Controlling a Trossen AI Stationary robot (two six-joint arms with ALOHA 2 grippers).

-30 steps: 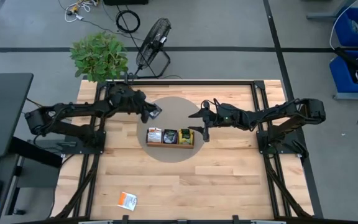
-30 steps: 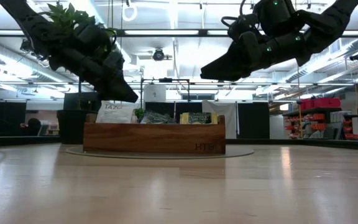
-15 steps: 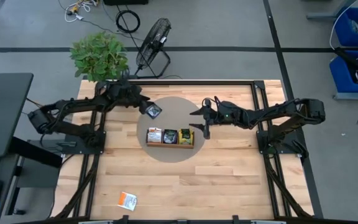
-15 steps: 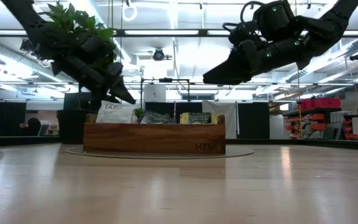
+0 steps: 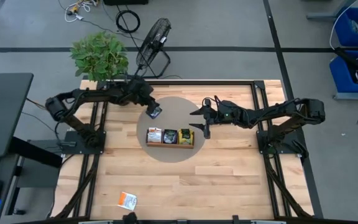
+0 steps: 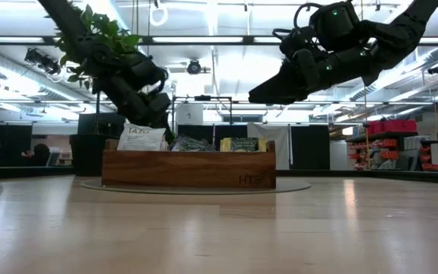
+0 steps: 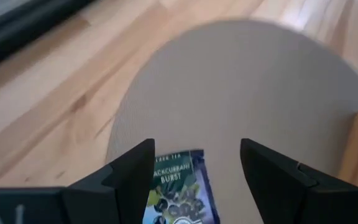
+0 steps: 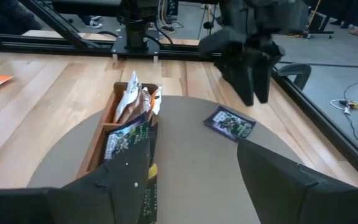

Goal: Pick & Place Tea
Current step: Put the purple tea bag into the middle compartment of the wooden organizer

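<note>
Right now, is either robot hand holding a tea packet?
No. The left gripper is open above the navy sachet, which lies flat on the round mat. The right gripper is open and empty beside the tray.

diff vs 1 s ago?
Left gripper let go of the navy tea sachet, which now lies flat on the round mat behind the wooden tray, and stayed over the sachet, open. Right gripper, tray contents and the orange sachet unchanged.
</note>
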